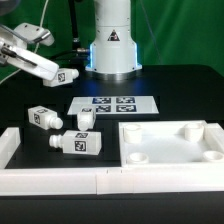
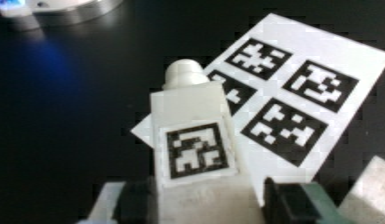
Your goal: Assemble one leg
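Holding the leg [image 1: 68,76] [image 2: 192,130] in my gripper [image 1: 60,73] [image 2: 203,196], I have it in the air above the table [image 1: 175,85], at the exterior view's left and behind the other parts. My fingers [image 2: 114,203] are clenched on its thicker end, one on each side, and the narrower end points away from my wrist. One square tag on its side faces the wrist camera, a little blurred. In the wrist view the leg covers one corner of the marker board [image 1: 115,102] [image 2: 295,85], which lies flat on the table.

The table is black. A low white wall [image 1: 60,180] runs along its near edge and turns back at the exterior view's left. The white base [image 1: 110,45] of my arm stands at the back, in the middle, with a blue light on it. Behind it hangs a green backdrop.

I count four legs. One is in my grasp. Three are on the table: a second leg [image 1: 42,117] at the exterior view's left, a third leg [image 1: 85,118] just beside the marker board's left end, and a fourth leg [image 1: 80,142] near the third, closer to the wall. There is one panel [image 1: 170,145], white, with a raised rim, at the exterior view's right, in front of the marker board. I count four round sockets in it, one near each corner. The marker board carries four tags.
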Available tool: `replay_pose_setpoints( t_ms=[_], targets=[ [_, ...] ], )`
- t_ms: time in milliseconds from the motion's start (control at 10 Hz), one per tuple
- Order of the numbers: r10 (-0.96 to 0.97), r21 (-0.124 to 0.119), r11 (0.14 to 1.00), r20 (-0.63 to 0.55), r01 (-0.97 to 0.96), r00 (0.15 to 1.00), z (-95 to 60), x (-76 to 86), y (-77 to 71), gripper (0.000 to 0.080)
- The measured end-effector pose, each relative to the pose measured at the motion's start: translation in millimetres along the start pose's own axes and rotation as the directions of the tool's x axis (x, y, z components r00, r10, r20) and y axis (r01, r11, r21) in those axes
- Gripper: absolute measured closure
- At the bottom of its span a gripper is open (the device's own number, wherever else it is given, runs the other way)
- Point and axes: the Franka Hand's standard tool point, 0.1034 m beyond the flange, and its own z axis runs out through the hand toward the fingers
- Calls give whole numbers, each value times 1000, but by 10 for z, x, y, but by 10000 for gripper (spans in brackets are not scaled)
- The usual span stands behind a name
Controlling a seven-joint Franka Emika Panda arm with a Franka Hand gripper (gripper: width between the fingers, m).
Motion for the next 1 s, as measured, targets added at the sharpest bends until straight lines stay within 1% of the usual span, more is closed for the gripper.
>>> replay_pose_setpoints(
  t_ms=[100,200,300,400,500,600,700,800,900,1000],
  targets=[
    [3,-5,1000,-36,-3,999,-24,16,-62,518],
    [-14,-18,1000,-104,13,994,-11,-128,-316,518],
    [-26,-17,1000,-173,23,985,14,-373,-617,518],
    [-60,-34,998,-229,53,972,-63,-614,-891,518],
    [-107,-49,994,-300,96,948,-192,-693,-1028,518],
    [-117,-37,993,-374,111,920,-194,-635,-1062,518],
    [-128,-30,991,-419,127,899,-174,-640,-1100,518],
    [-146,-24,988,-488,154,861,-196,-639,-1176,518],
    [-134,-7,988,-553,157,822,-190,-666,-1272,518],
    [-122,-6,988,-634,154,764,-164,-812,-1579,518]
  ],
)
